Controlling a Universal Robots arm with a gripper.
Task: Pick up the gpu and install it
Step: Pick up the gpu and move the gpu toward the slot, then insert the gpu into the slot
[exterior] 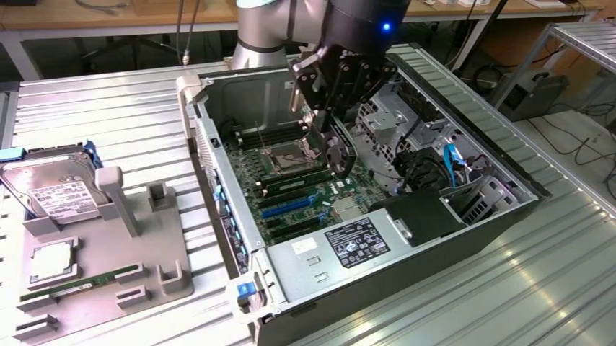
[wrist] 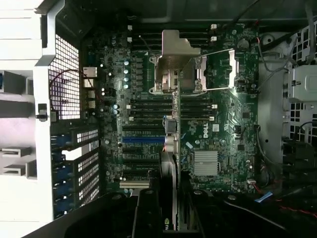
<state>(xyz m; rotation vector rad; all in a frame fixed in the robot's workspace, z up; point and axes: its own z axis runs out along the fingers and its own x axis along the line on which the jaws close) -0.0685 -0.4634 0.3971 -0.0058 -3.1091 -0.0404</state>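
Observation:
The gpu (exterior: 338, 156), a dark card with a round fan, hangs tilted over the motherboard (exterior: 288, 198) inside the open computer case (exterior: 213, 155). My gripper (exterior: 324, 115) is shut on the card's upper edge. In the wrist view the gpu (wrist: 173, 148) shows edge-on between my fingers (wrist: 146, 213), and its silver bracket (wrist: 173, 59) lies over the CPU socket area. The card runs across the blue expansion slot (wrist: 142, 140) and sits above the board, not seated in a slot.
A grey fixture tray (exterior: 106, 245) on the exterior view's left holds a silver hard drive (exterior: 58, 191), a CPU (exterior: 48, 263) and a green RAM stick (exterior: 82, 285). The power supply (exterior: 361, 241) and drive cage (exterior: 385, 119) crowd the case interior.

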